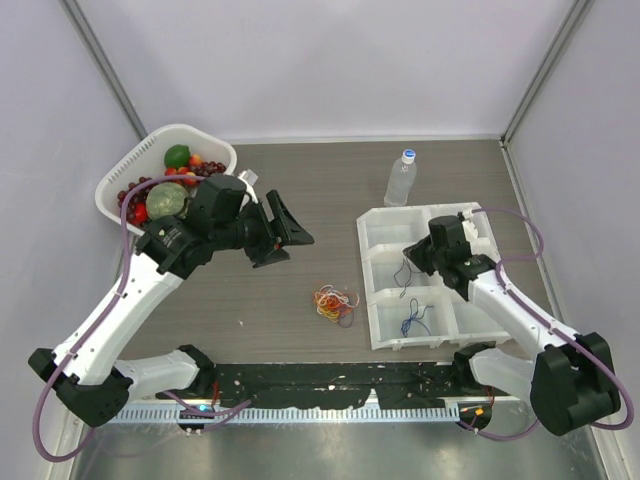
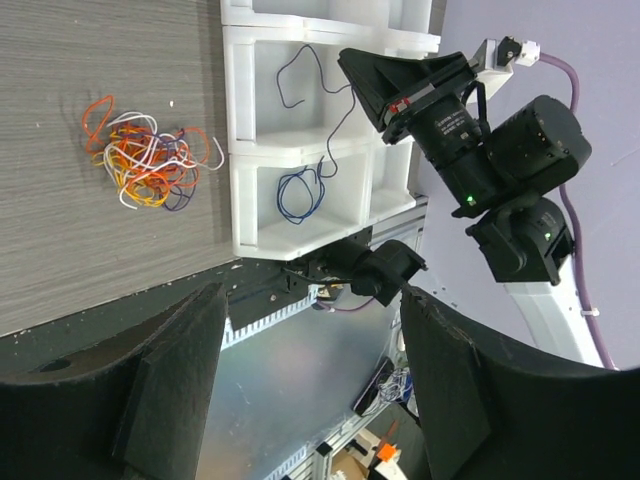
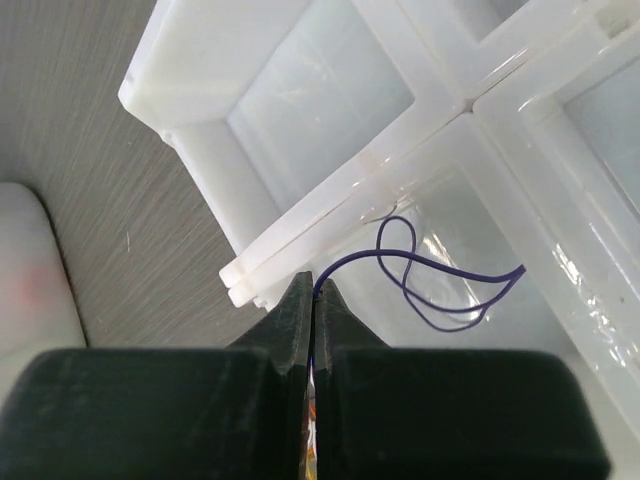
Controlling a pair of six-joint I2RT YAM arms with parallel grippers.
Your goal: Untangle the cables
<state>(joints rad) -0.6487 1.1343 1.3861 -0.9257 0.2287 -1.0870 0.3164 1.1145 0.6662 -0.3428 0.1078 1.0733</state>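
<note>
Left gripper [image 1: 291, 240] hangs above the table at 10 o'clock from the cable tangle [image 1: 335, 303], its fingers [image 2: 170, 385] spread wide and released, with nothing between them. The tangle, a small knot of orange, red, white and dark wires, lies on the bare wood-grain table [image 1: 300, 190] near its centre, just clear of the white compartment tray [image 1: 372, 335] at its 3 o'clock. Right gripper [image 3: 313, 292] is over the left column of that tray, fingers clenched on one end of a thin dark-blue wire [image 3: 440, 285]. The rest of this wire loops down into the middle-left compartment. A second blue wire [image 1: 413, 320] lies coiled in the near-left compartment, at 6 o'clock from the held one and apart from it. A clear bottle [image 1: 400, 178] with a blue cap stands upright at 12 o'clock from the tray. A white basket [image 1: 118, 182] of fruit occupies the table's 10 o'clock corner, behind the left arm.
</note>
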